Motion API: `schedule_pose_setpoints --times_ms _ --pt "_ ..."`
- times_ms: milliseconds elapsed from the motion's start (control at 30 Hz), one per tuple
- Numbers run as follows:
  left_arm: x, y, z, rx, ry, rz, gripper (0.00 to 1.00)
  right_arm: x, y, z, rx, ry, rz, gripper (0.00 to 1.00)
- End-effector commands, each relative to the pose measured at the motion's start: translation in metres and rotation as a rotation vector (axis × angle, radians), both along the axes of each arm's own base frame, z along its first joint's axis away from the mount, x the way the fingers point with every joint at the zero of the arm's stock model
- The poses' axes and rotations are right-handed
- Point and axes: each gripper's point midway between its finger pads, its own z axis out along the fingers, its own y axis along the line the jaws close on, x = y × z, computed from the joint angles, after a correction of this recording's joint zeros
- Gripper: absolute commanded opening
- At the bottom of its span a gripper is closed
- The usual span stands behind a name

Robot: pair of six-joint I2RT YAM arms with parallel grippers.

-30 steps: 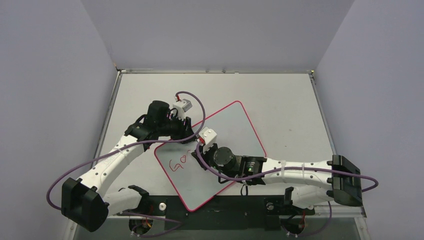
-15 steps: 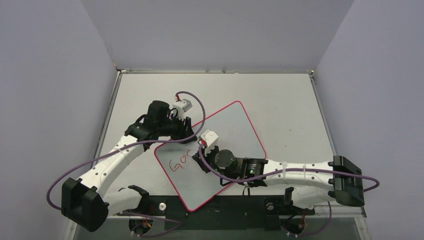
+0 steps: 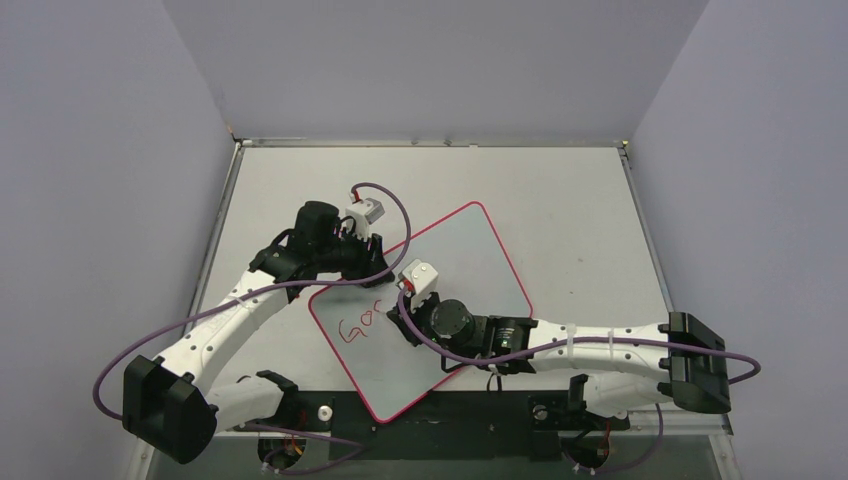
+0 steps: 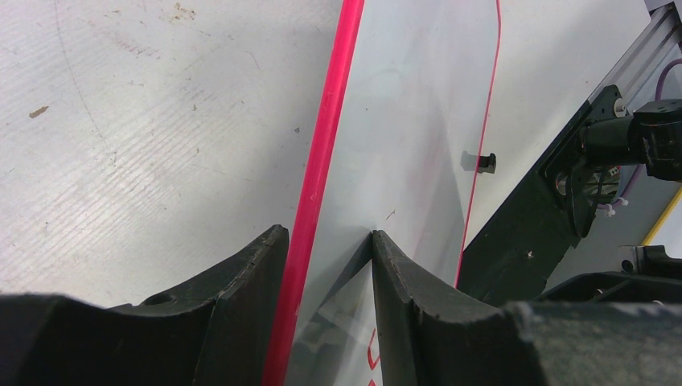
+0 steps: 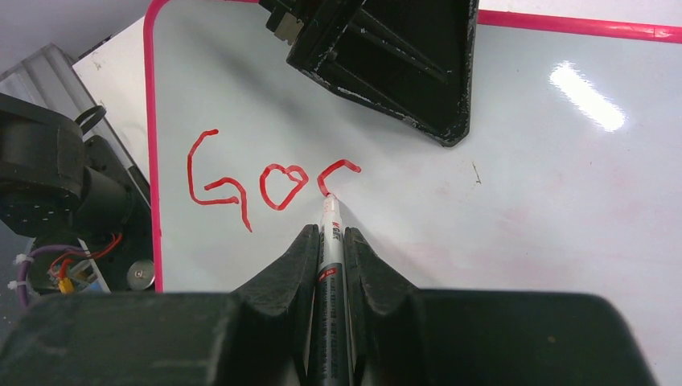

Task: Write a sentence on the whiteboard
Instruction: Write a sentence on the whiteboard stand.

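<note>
The whiteboard (image 3: 470, 260) lies tilted on the table, white with a thin pink frame (image 4: 322, 145). Red handwriting (image 5: 265, 185), the start of the sentence, reads "Go" plus a short open curve, near the board's left corner (image 3: 357, 330). My right gripper (image 5: 328, 229) is shut on a grey marker (image 5: 330, 265); its tip touches the board at the lower end of that curve. My left gripper (image 4: 323, 235) is closed on the board's pink edge. It holds that edge up off the table.
A small black clip (image 4: 485, 162) sits on the board's far long edge. The black mounting plate (image 3: 450, 410) and arm bases run along the near table edge. Purple cables (image 3: 390, 215) loop over both arms. Grey walls close in the table.
The red writing has grown from "Go" by a new curved stroke. My right gripper with the marker has shifted slightly right along the line. The left arm has not moved.
</note>
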Motion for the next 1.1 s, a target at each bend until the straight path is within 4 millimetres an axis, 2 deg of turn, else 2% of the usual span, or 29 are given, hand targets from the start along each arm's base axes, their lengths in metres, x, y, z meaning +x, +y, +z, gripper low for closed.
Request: schedule_pose_setpoints --times_ms 0,400,800,1067 --pt "0.021 0.010 0.008 0.055 -0.116 0.054 0.00 0.009 -0.010 0.003 -0.033 -0.027 -0.048 0.00" --pt "0.021 0.010 0.006 0.058 -0.110 0.052 0.00 0.016 -0.011 0.006 -0.036 -0.033 -0.071 0.00" --pt "0.021 0.010 0.008 0.055 -0.117 0.052 0.00 0.023 -0.010 0.016 -0.036 -0.051 -0.087 0.00" --pt "0.020 0.010 0.008 0.054 -0.117 0.051 0.00 0.024 -0.001 0.023 -0.029 -0.059 -0.069 0.00"
